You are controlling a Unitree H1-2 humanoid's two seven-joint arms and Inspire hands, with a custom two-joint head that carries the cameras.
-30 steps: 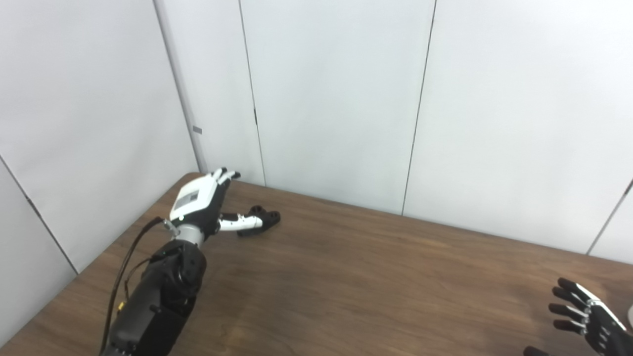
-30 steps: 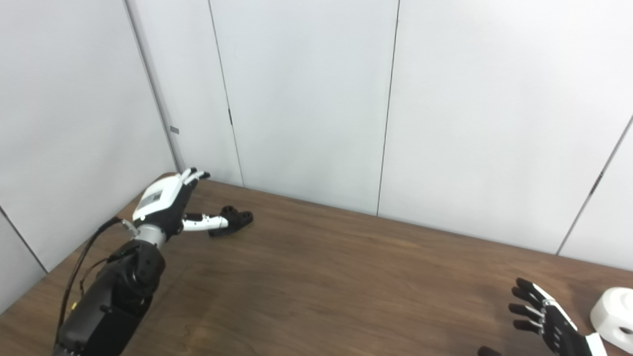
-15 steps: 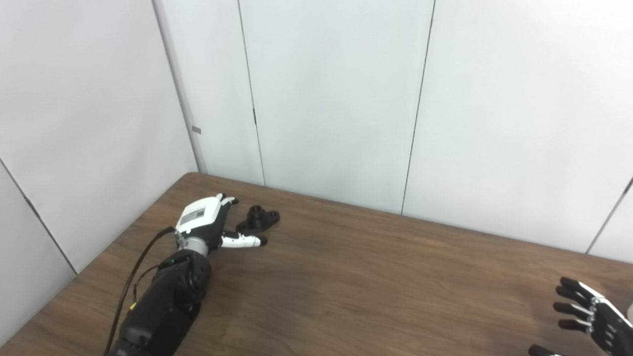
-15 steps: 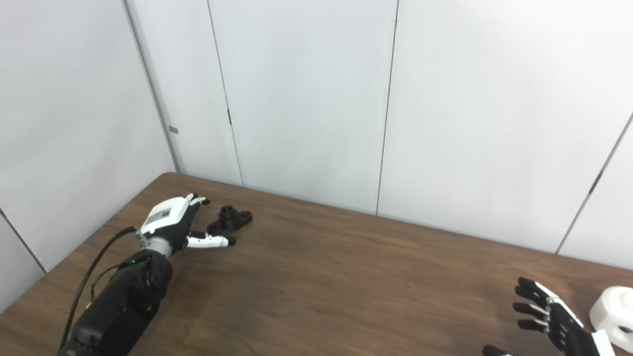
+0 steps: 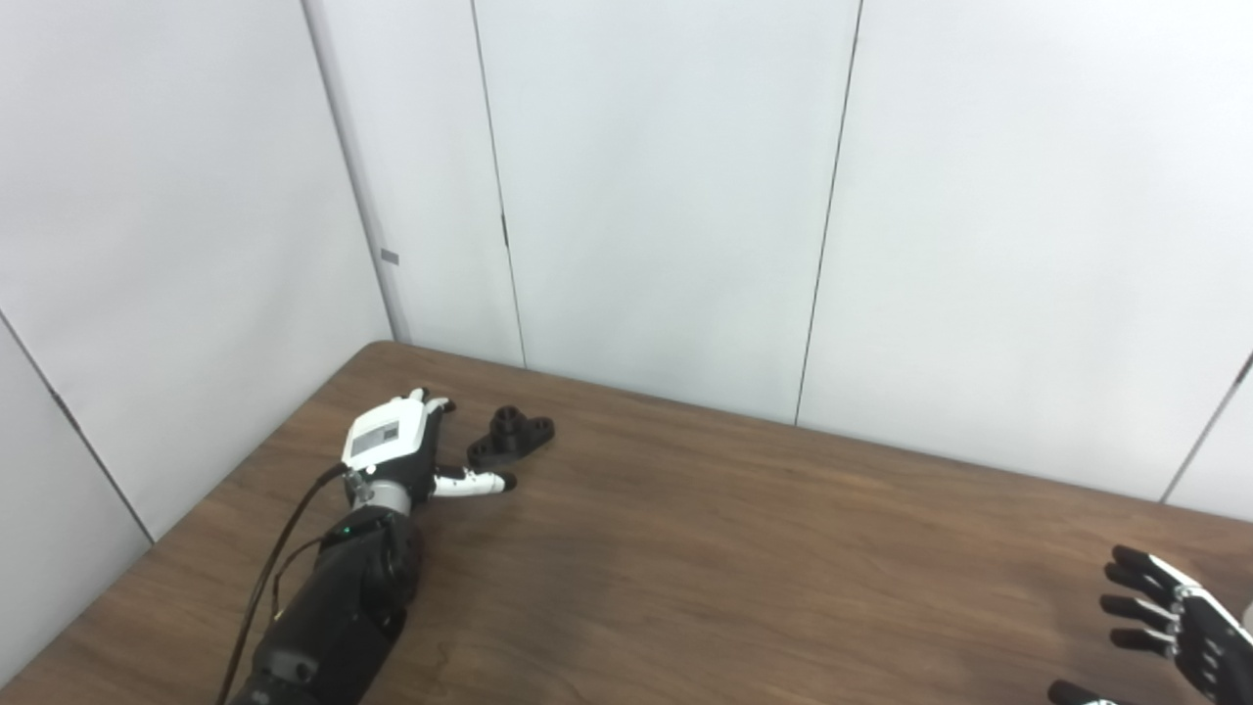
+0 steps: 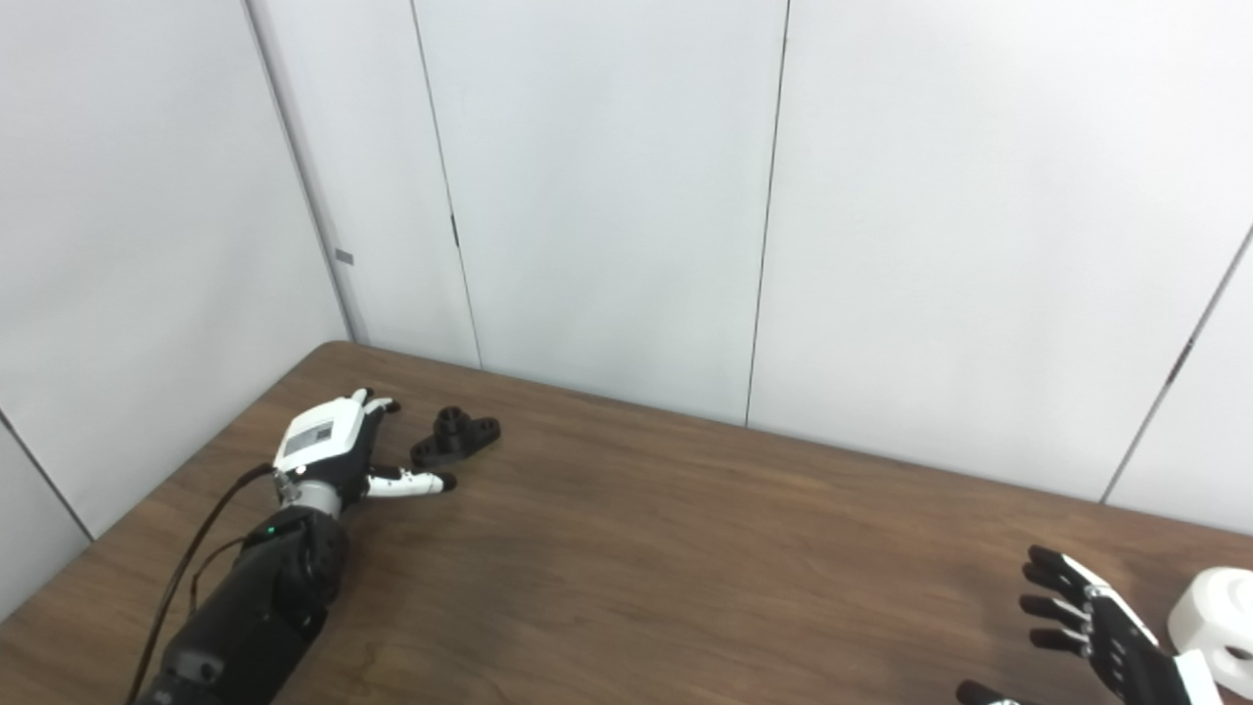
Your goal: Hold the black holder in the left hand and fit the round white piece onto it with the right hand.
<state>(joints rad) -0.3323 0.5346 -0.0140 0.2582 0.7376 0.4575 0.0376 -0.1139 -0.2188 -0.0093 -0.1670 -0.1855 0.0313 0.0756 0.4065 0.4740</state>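
The black holder (image 5: 510, 438) lies on the brown table (image 5: 685, 548) at the far left; it also shows in the right eye view (image 6: 455, 437). My left hand (image 5: 401, 452) is open just left of the holder, thumb stretched out in front of it, apart from it. The round white piece (image 6: 1214, 622) sits at the table's right edge, with only a sliver of it seen in the left eye view. My right hand (image 6: 1096, 636) is open with fingers spread, just left of the white piece and apart from it; it also shows in the left eye view (image 5: 1175, 627).
Pale wall panels (image 5: 666, 196) close off the table's far side and left side. A black cable (image 5: 284, 529) runs along my left forearm.
My left hand has dropped from above the holder and drawn back to its left, uncovering it. The right hand has shifted slightly up and right. The holder and white piece have not moved.
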